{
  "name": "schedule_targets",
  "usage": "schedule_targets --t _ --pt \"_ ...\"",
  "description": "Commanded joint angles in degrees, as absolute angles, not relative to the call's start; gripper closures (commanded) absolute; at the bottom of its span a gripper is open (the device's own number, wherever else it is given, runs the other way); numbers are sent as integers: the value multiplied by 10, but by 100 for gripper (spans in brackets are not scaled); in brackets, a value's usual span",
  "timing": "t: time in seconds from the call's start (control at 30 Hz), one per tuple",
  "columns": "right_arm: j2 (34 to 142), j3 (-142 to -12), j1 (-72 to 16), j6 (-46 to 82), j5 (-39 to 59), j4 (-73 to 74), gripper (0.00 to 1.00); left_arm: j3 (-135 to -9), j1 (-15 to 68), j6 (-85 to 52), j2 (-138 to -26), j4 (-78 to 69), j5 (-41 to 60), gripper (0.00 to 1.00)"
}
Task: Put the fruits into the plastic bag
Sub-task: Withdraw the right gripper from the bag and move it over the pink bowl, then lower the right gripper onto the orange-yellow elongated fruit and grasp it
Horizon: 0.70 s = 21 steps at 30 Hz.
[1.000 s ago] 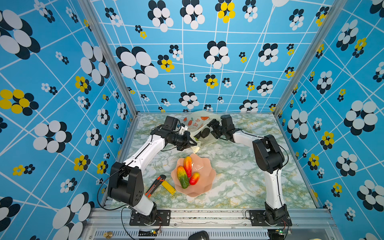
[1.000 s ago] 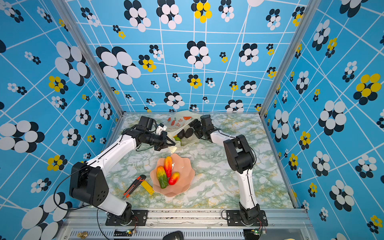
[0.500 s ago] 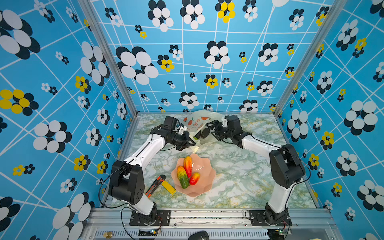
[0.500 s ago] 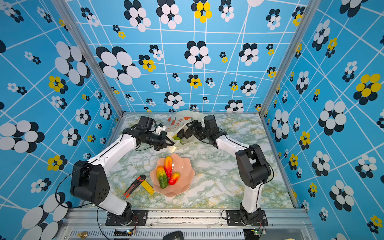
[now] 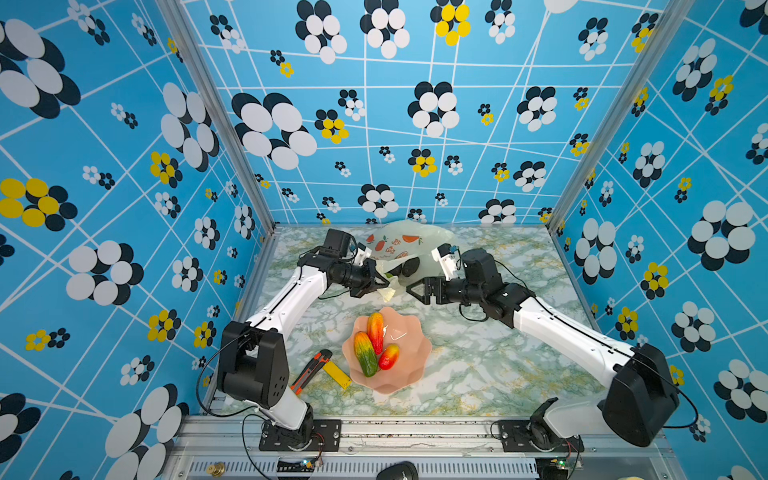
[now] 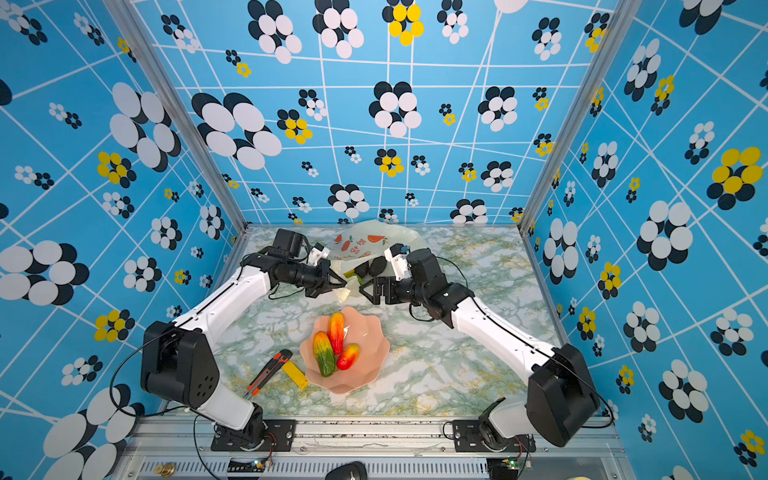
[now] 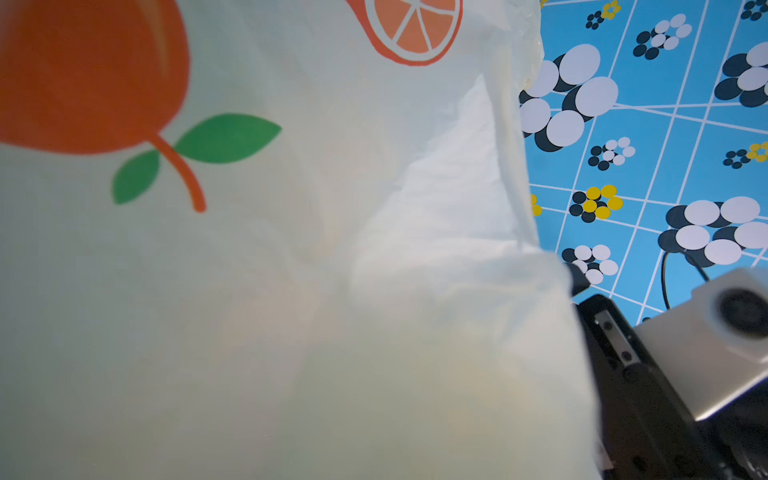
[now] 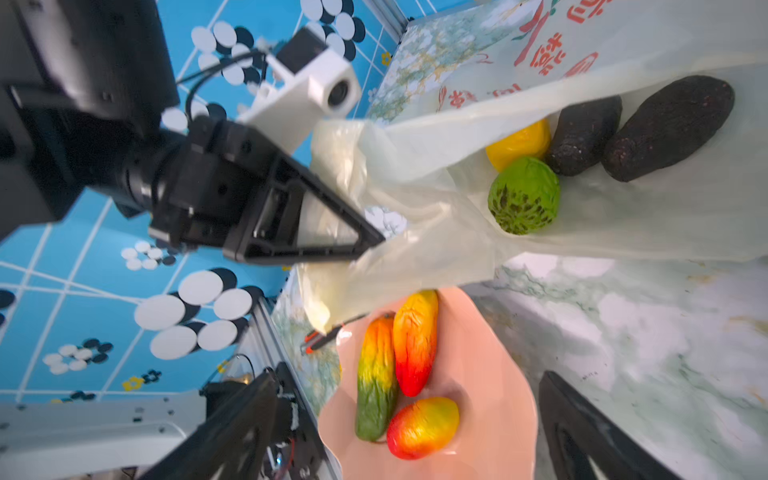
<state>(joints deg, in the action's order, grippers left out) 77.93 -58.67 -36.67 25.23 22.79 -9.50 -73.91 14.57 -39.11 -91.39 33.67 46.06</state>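
Retreat on the right: the right gripper [image 5: 412, 291], inside the bag [image 5: 399, 241] a second ago, now hangs outside its mouth, spread and empty, arm bent and raised. Red characters on the bag are unreadable. The left gripper [image 5: 384, 284] stays clenched on the bag's rim at the table's [image 5: 478, 365] back; four fruits [image 8: 524, 195] lie inside, three in the bowl [image 5: 409, 365].

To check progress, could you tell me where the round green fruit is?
In the right wrist view the green fruit lies inside the plastic bag, beside the yellow fruit, at the far middle of the table.
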Motion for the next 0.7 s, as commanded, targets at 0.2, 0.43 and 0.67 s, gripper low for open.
schedule_targets --t 0.2,0.43,0.67 --pt "730 -493 -469 108 143 -179 1 -737 135 -377 -896 351 465 100" --pt "817 -499 -519 214 132 -89 8 -730 129 -380 -887 346 465 100" --pt "920 -540 -520 328 146 36 14 -715 123 -389 -875 335 465 100"
